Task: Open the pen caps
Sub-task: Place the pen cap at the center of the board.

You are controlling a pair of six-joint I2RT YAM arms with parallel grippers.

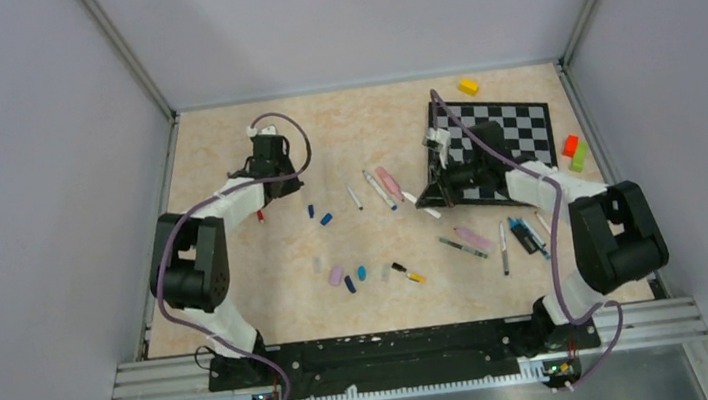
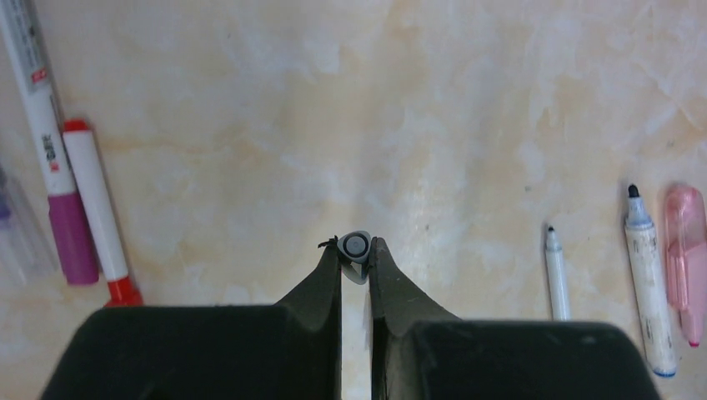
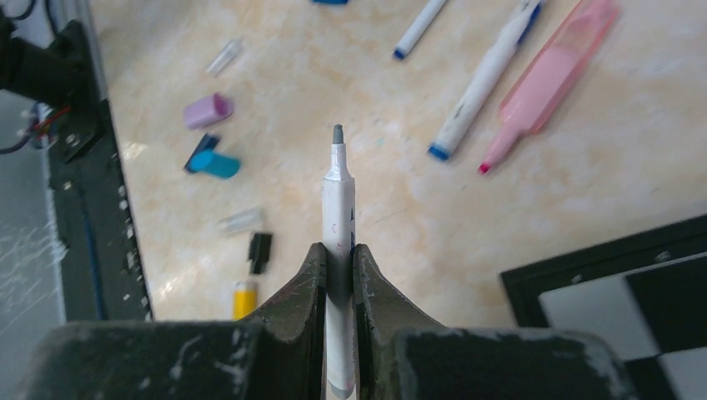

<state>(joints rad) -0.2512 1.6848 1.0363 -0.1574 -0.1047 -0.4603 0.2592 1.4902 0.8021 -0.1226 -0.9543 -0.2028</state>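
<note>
Left claw (image 2: 356,254), ten o'clock on the tabletop (image 1: 270,290), pinches a grey cap (image 2: 353,244); right claw (image 3: 338,258), two o'clock, clamps the bare pen (image 3: 338,192). This cap seems off; next, release both and seek another.

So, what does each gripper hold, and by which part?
The left gripper pinches a small grey cap by its sides. The right gripper clamps a white uncapped pen by its barrel, behind the tip.
</note>
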